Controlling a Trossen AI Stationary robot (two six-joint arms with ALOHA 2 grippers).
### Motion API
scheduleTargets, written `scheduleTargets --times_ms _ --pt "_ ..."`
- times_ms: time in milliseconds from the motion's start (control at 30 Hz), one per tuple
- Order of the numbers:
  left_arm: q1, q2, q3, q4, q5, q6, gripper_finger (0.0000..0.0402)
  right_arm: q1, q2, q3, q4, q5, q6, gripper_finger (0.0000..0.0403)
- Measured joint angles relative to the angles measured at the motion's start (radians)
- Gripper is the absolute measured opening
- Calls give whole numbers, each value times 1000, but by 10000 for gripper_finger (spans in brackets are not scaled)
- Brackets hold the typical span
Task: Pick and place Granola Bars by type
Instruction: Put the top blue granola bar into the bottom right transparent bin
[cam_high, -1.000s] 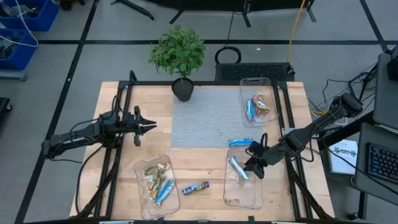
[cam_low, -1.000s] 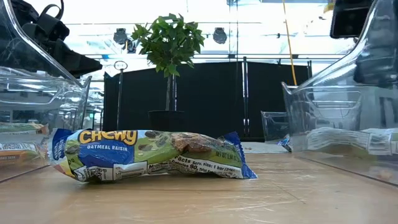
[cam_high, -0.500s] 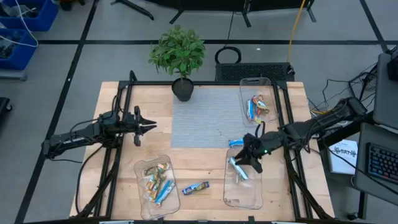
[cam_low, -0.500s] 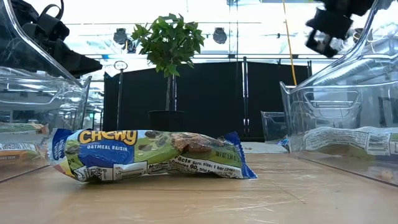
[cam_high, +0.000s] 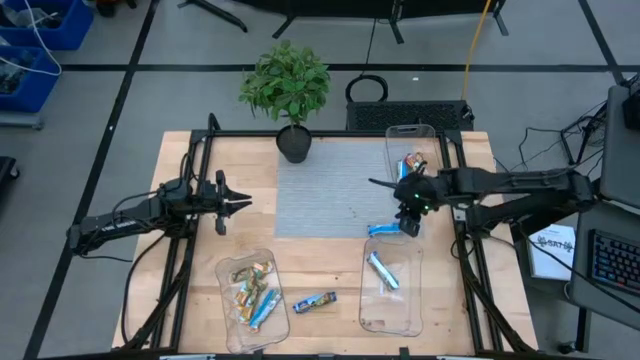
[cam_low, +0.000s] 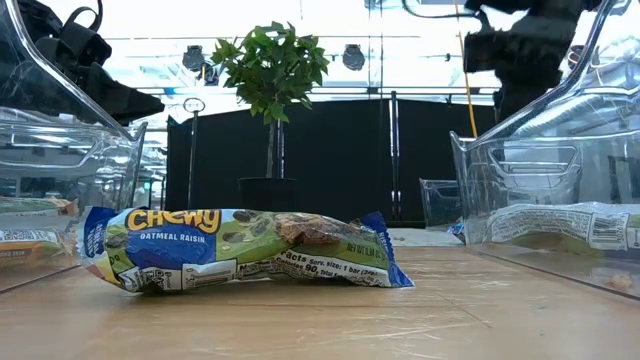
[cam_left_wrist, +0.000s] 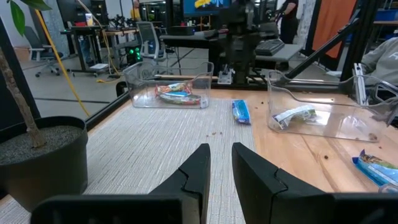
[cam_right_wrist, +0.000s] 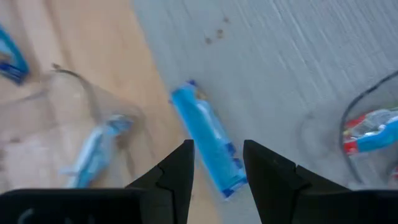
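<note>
A blue granola bar (cam_high: 387, 229) lies flat on the table at the near right corner of the grey mat (cam_high: 330, 190). My right gripper (cam_high: 408, 220) hovers open just above it; in the right wrist view the blue bar (cam_right_wrist: 208, 134) lies right before the gripper (cam_right_wrist: 217, 146). A silvery-blue bar (cam_high: 382, 270) rests in the near right tray (cam_high: 400, 315). A loose bar (cam_high: 314, 301), also seen close up in the low view (cam_low: 240, 248), lies flat near the table's near edge. My left gripper (cam_high: 243, 203) waits at the left with a narrow gap, touching nothing (cam_left_wrist: 221, 155).
The near left tray (cam_high: 236, 318) and the far right tray (cam_high: 425, 133) each hold several bars. A potted plant (cam_high: 293, 143) stands at the mat's far left corner. Black frame rails run along both table sides.
My right gripper has moved from above the near right tray toward the table's far edge and turned, now standing over the blue bar beside the mat. The silvery-blue bar has stayed in that tray.
</note>
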Motion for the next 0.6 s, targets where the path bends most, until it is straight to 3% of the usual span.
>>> scheduleTargets --times_ms 167,367,600 --pt "0 0 0 0 0 0 74 -43 102 0 13 -9 -89 130" --pt "0 0 0 0 0 0 74 -42 268 0 21 -104 -105 130" --pt "0 0 0 0 0 0 74 -17 387 1 35 -97 -116 130"
